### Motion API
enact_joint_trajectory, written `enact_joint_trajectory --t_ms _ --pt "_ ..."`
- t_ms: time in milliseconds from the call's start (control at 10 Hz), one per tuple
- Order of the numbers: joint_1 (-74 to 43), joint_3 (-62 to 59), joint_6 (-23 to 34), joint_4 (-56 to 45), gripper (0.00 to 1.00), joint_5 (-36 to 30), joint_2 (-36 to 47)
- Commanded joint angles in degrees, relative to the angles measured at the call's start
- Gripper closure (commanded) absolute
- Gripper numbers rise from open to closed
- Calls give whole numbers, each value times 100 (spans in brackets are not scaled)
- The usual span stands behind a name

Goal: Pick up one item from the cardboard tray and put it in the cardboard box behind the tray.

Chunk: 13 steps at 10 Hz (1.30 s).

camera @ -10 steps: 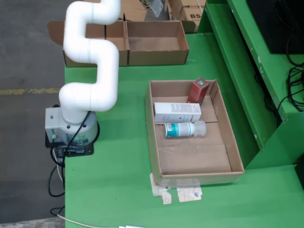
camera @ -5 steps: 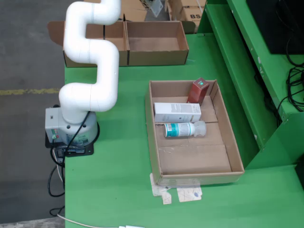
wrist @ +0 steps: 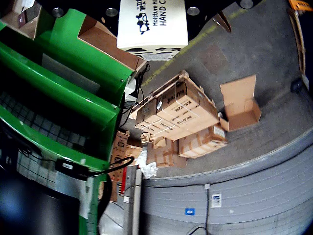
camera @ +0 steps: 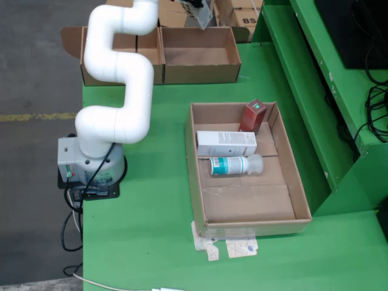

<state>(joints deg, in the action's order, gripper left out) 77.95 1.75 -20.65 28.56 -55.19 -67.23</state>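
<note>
The cardboard tray [camera: 291, 182] lies on the green table and holds a red box [camera: 253, 115], a white carton [camera: 226, 143] and a bottle [camera: 235, 165] on its side. Behind it stands an open cardboard box [camera: 200, 71]. My gripper [camera: 199, 13] is high at the top edge of the fixed view, above the far rim of that box. In the gripper-mounted view a white hand cream carton [wrist: 152, 23] sits right under the camera, held in the gripper. The fingers themselves are hidden.
A second open cardboard box [camera: 130, 74] stands left of the first. The white arm's base [camera: 91, 163] is at the table's left edge. Green shelving [camera: 315, 85] rises on the right. Paper scraps [camera: 233, 247] lie in front of the tray. Stacked cartons [wrist: 181, 117] stand on the floor beyond.
The arm's upper links have shifted slightly right and the gripper with the carton has come further into the fixed view at the top. The tray's contents have not moved.
</note>
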Motion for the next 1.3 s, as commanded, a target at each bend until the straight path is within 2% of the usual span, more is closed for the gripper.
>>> enact_joint_trajectory --t_ms 0,400,1100,1200 --pt "-159 -175 -242 76 100 58 201" --pt "-603 -175 -484 76 100 58 41" --pt "-717 -175 -585 76 100 58 -419" --pt "-717 -175 -452 76 100 58 -559"
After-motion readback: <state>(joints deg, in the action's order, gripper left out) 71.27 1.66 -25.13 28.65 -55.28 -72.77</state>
